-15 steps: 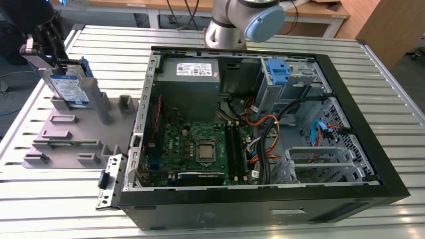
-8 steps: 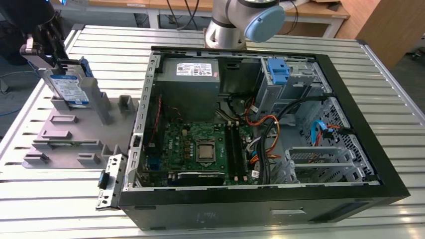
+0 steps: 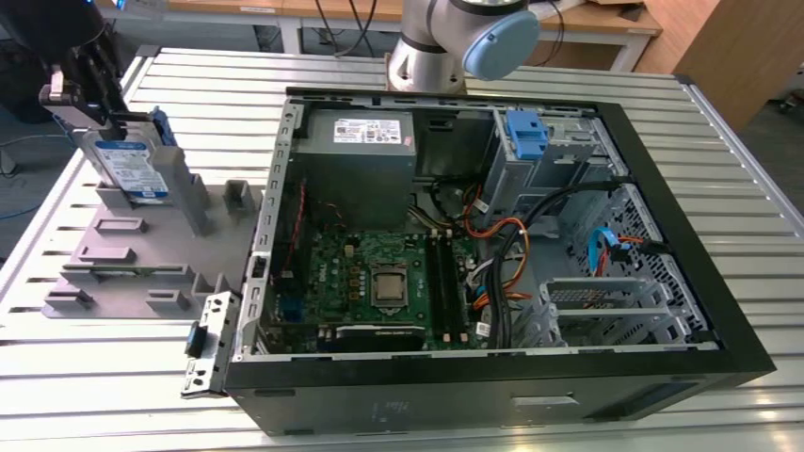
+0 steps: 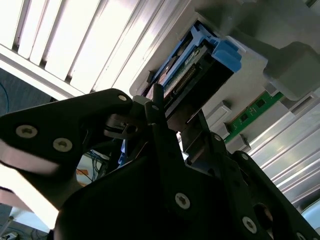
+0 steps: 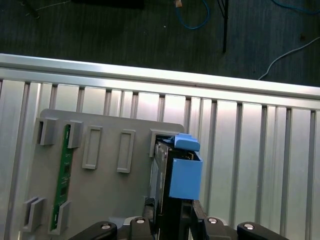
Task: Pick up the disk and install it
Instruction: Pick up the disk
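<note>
The disk (image 3: 132, 165), a silver drive with a white-and-blue label in a blue carrier, stands upright on edge at the far end of the grey holder block (image 3: 138, 254), on the exterior view's left. My gripper (image 3: 111, 132) comes down onto its upper end. In both wrist views the black fingers (image 5: 197, 217) press against the two flat sides of the disk (image 5: 182, 172), so the gripper (image 5: 172, 217) is shut on it. The disk (image 4: 200, 70) still sits at its slot in the block, with the gripper (image 4: 175, 117) around its upper end.
The open computer case (image 3: 703, 311) lies on the slatted metal table, right of the block. Inside are a grey power supply (image 3: 358, 141), the motherboard (image 3: 377, 273), cables, and a blue bracket (image 3: 528, 132) in the drive bay. A green memory stick (image 5: 64, 170) stands in the block.
</note>
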You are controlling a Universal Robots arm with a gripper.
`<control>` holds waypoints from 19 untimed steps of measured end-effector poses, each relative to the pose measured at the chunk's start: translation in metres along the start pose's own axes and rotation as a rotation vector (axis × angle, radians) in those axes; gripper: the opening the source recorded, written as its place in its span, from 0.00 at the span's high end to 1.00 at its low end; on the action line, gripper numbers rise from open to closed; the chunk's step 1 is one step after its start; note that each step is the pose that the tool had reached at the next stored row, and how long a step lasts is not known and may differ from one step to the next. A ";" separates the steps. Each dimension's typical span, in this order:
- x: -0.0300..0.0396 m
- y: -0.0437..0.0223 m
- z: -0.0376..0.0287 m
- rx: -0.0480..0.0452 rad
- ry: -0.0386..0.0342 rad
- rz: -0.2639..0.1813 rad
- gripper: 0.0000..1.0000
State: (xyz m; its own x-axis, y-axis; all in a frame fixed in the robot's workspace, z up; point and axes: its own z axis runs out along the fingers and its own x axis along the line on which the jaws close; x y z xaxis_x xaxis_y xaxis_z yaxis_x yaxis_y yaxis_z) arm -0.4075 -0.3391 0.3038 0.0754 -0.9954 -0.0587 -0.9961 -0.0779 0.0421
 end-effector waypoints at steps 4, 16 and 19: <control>0.0000 -0.0001 -0.0001 -0.0001 0.0001 0.000 0.62; 0.0002 -0.0002 0.0003 0.0013 -0.0009 0.023 0.64; 0.0004 -0.0002 0.0008 0.0033 -0.0023 0.058 0.64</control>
State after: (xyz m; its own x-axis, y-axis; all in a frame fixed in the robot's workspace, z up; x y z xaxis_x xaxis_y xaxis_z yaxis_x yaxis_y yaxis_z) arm -0.4073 -0.3394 0.3030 0.0176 -0.9981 -0.0586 -0.9989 -0.0201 0.0422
